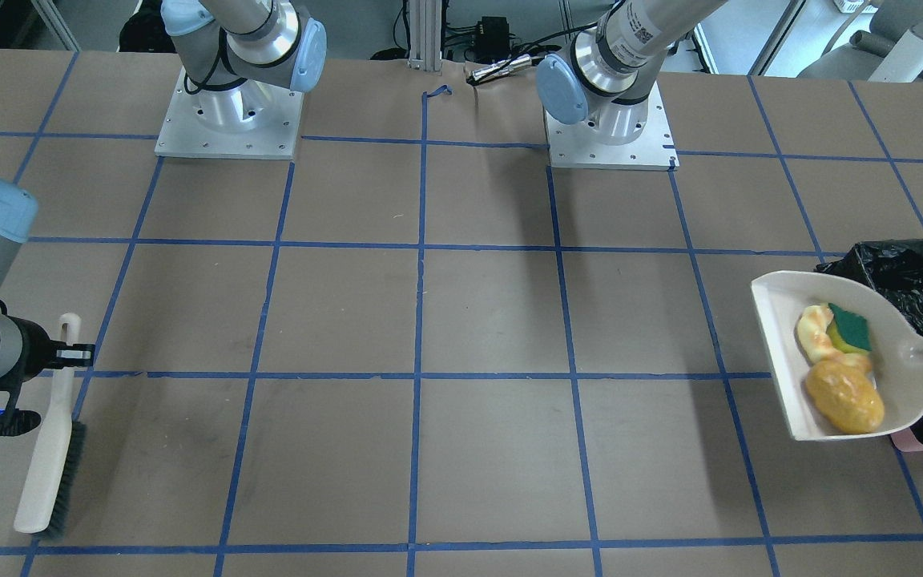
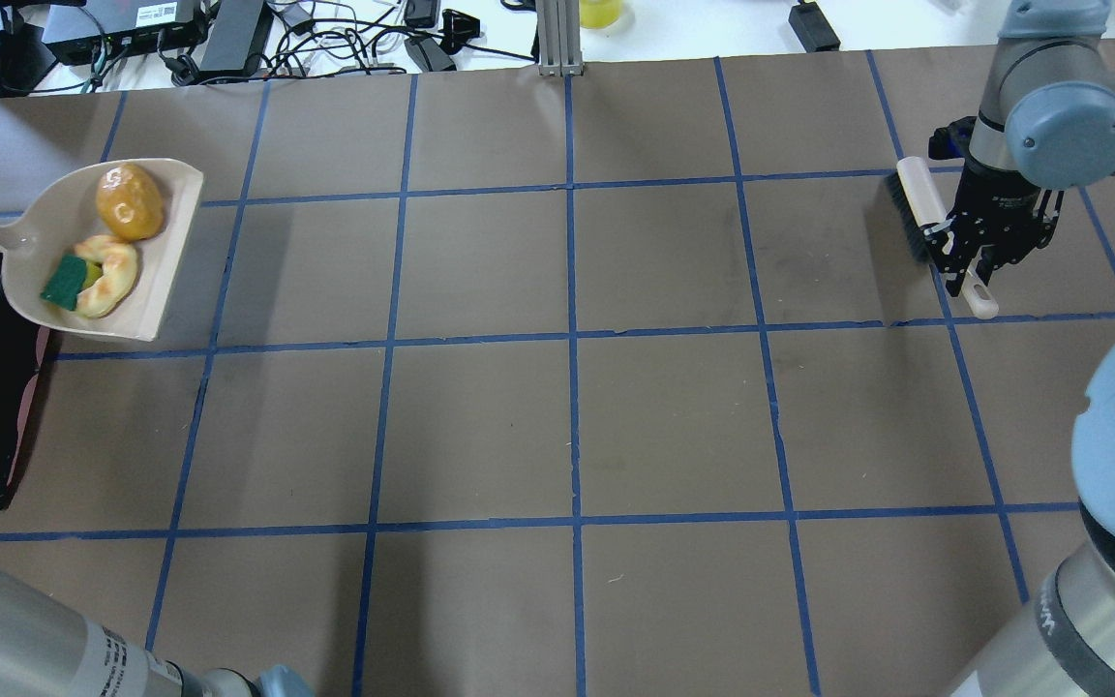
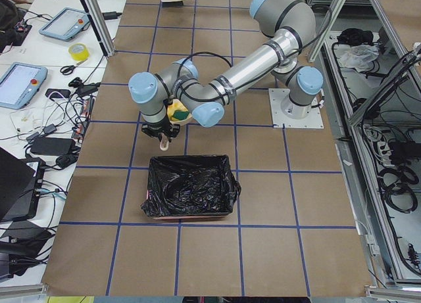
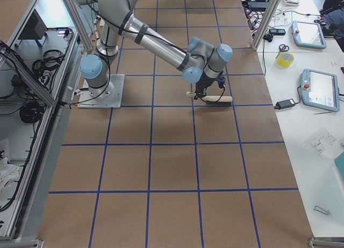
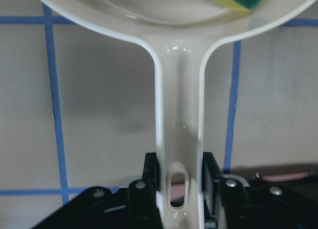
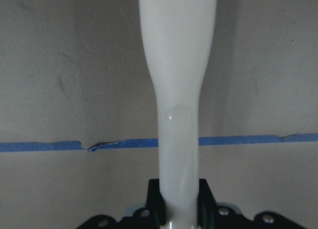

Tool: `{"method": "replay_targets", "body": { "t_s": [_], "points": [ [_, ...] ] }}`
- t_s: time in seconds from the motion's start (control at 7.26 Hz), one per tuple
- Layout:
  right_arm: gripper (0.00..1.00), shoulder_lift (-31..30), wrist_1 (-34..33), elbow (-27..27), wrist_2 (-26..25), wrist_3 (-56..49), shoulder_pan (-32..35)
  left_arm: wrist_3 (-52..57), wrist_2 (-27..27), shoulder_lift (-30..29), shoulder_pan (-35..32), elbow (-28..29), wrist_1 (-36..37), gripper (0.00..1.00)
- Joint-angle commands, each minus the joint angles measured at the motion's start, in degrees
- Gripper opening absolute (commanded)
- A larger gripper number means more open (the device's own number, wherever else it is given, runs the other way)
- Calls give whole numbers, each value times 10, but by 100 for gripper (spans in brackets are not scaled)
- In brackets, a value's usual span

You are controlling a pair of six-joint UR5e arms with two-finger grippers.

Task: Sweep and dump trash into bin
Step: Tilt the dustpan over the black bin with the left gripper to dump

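Trash in dustpan, pan just beside bin, right edge of front view.
I noted the left gripper clamped on the pan's handle, fingers pressed to both sides. Lump, crescent and sponge all lay in the pan, its handle over the black-lined bin. The right gripper gripped the brush handle at lower left.
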Motion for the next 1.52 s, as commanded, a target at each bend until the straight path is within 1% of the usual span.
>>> {"method": "replay_targets", "body": {
  "t_s": [0.0,0.14,0.28,0.55,0.69,0.83,0.96,1.24,1.38],
  "points": [
    [0,-16,2,6,19,-3,1,112,4,-9,82,37,-20,0],
    [0,-18,-8,29,25,-5,1,156,7,-19,110,58,-22,0],
    [0,-17,-26,40,24,-6,1,184,18,-23,120,74,-20,0],
    [0,-18,-39,41,15,-8,0,251,25,-46,137,106,-2,0],
    [0,-18,-42,38,13,-5,-1,269,30,-59,145,120,3,0],
    [0,-21,-61,37,12,-6,-2,281,42,-69,147,130,26,0],
    [0,-20,-61,40,17,-5,-5,296,60,-76,149,135,49,0],
    [0,-19,-59,43,20,-11,-4,319,94,-83,145,121,118,0],
    [0,-19,-59,43,13,-12,-4,326,95,-83,143,119,129,0]
  ]
}}
